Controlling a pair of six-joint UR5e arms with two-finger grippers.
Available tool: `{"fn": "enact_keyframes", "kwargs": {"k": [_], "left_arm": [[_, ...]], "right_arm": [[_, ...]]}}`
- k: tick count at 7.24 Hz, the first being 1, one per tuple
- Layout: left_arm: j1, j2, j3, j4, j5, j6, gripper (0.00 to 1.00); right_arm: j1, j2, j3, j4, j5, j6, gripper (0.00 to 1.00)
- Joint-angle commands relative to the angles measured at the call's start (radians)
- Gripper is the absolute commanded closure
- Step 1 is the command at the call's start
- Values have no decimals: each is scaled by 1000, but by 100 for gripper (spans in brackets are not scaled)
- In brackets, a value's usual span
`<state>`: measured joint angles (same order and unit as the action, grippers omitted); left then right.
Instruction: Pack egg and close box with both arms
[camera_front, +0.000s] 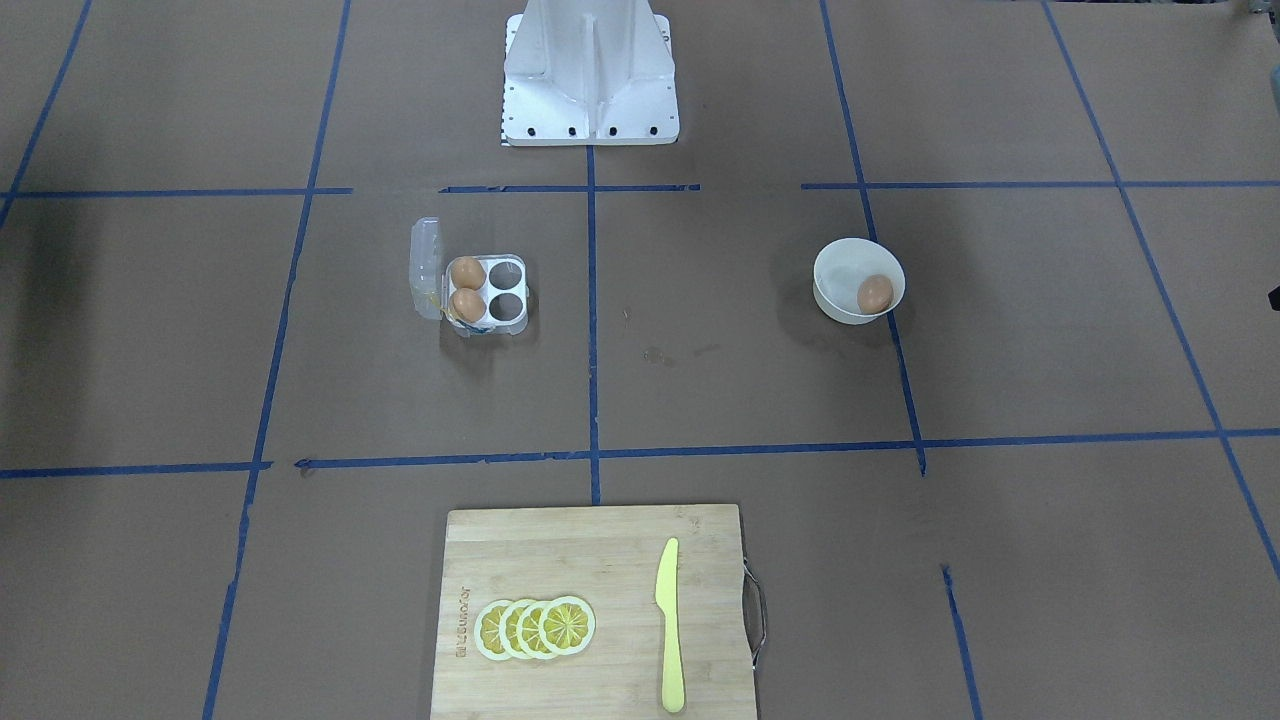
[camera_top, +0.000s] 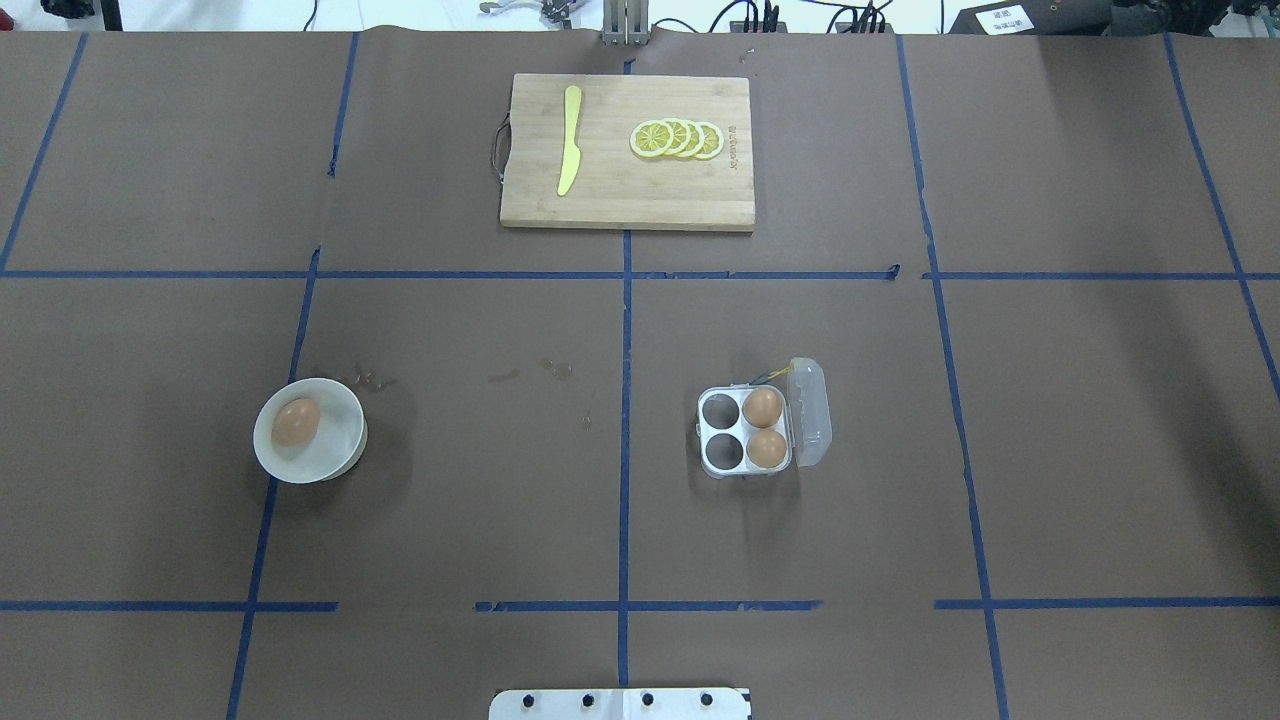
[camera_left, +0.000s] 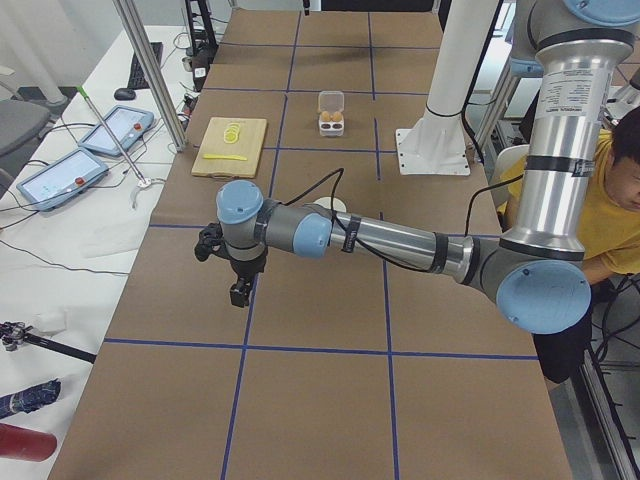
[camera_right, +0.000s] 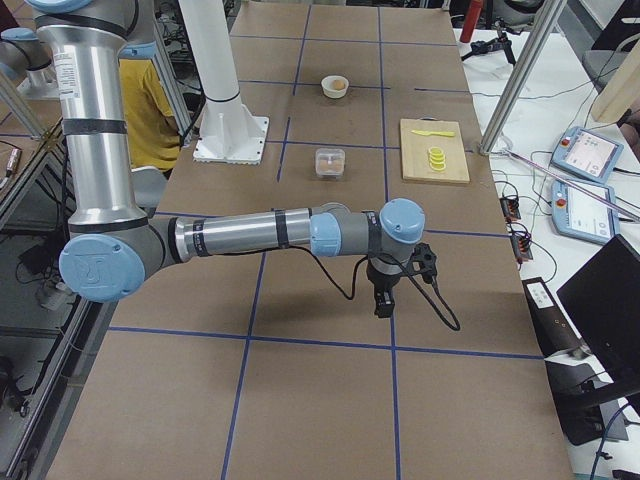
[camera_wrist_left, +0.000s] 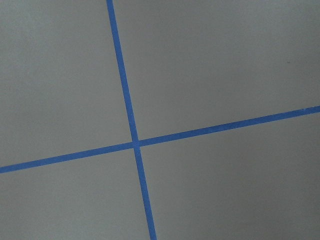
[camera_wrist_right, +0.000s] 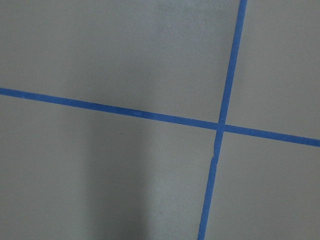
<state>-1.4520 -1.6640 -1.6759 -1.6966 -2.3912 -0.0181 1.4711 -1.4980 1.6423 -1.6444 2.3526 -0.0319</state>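
One brown egg (camera_top: 296, 421) lies in a round white bowl (camera_top: 343, 445) on the robot's left side; it also shows in the front view (camera_front: 875, 294). The clear four-cell box (camera_top: 721, 431) sits right of centre with its lid (camera_top: 812, 412) open. It holds two eggs (camera_top: 762, 407) (camera_top: 767, 448) in the cells beside the lid; the other two cells are empty. My left gripper (camera_left: 240, 293) hangs over bare table well away from the bowl. My right gripper (camera_right: 382, 305) hangs over bare table well away from the box. Both are open.
A bamboo cutting board (camera_top: 620, 190) lies at the far middle edge with a yellow knife (camera_top: 570, 140) and lemon slices (camera_top: 678, 138). The white pedestal (camera_front: 590, 80) stands at the robot's side. A person in yellow (camera_left: 610, 200) sits behind the robot.
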Motion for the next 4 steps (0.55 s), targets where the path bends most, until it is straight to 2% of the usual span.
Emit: {"fn": "enact_keyframes", "kwargs": {"k": [1, 2, 3, 4], "left_arm": [[72, -3, -40, -57, -39, -107, 0], [123, -3, -60, -108, -37, -167, 0], [180, -13, -64, -183, 30, -237, 0], [259, -13, -94, -242, 147, -316, 0]], "right_arm": [[0, 4, 7, 0, 1, 1, 0], [-11, 8, 8, 2, 1, 1, 0], [-23, 8, 7, 2, 1, 0, 0], [-28, 12, 7, 2, 1, 0, 0]]}}
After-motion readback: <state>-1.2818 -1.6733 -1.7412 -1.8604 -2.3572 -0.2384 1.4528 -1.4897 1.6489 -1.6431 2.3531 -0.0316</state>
